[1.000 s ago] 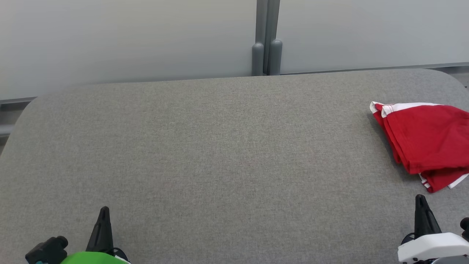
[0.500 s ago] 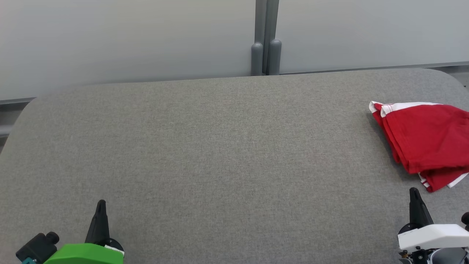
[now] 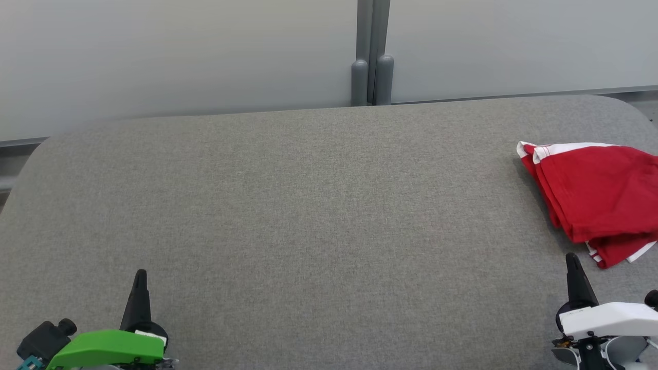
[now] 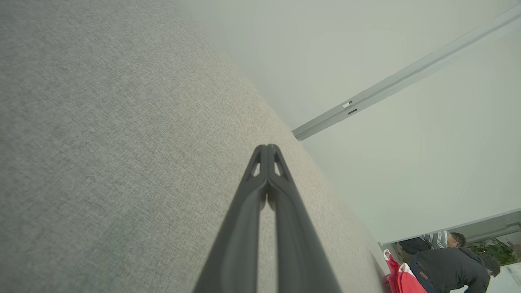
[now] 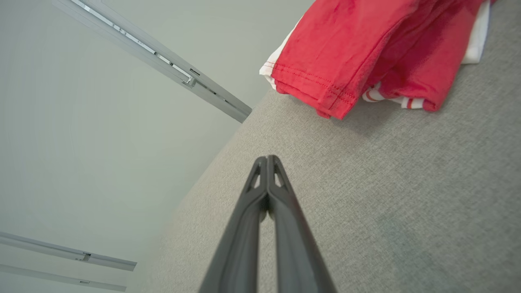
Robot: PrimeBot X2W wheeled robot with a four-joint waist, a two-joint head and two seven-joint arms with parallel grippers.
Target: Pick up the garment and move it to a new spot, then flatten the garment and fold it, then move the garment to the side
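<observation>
Left gripper (image 3: pixel 140 277) and right gripper (image 3: pixel 571 262) sit at the near edge, fingers pressed together, empty. Grey fabric table (image 3: pixel 308 205) spreads ahead; the red garment (image 3: pixel 601 190) lies at its right side. Pale panels (image 3: pixel 180 51) stand beyond.

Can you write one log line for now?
garment: folded, lying free | left end effector: shut, empty | right end effector: shut, empty

Office-like lab: grey fabric table (image 3: pixel 308 205), frosted partition panels (image 3: pixel 180 51), person (image 4: pixel 447 269) beyond.
</observation>
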